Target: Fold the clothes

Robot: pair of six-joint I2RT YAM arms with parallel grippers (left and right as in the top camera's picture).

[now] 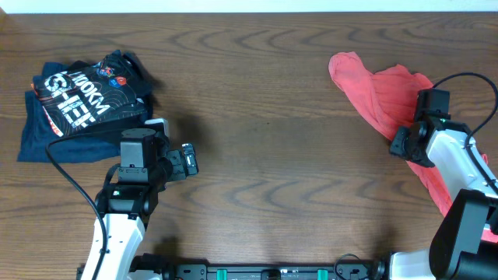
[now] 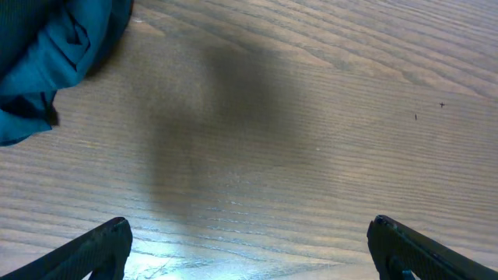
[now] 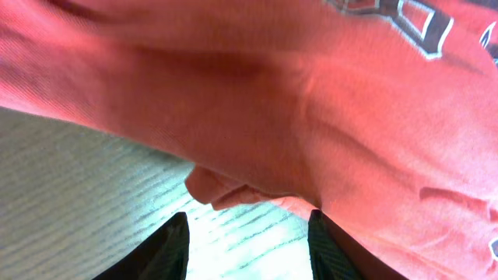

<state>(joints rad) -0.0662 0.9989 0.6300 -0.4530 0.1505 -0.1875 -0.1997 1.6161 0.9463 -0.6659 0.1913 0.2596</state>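
The coral-red shirt (image 1: 373,89) lies crumpled at the right of the table, trailing towards the front right edge. In the right wrist view it (image 3: 311,117) fills most of the frame, with part of a dark-and-white logo (image 3: 405,23) at the top. My right gripper (image 1: 405,144) is at the shirt's lower left edge. Its jaws (image 3: 247,222) are open, with bare table between them and a fold of fabric just beyond the tips. The right finger lies against the cloth. My left gripper (image 1: 187,159) is wide open and empty (image 2: 249,233) over bare wood.
A pile of navy and black garments with white lettering (image 1: 78,101) lies at the far left, just behind the left arm; its blue edge shows in the left wrist view (image 2: 54,47). A black cable loops over the shirt at the right (image 1: 467,78).
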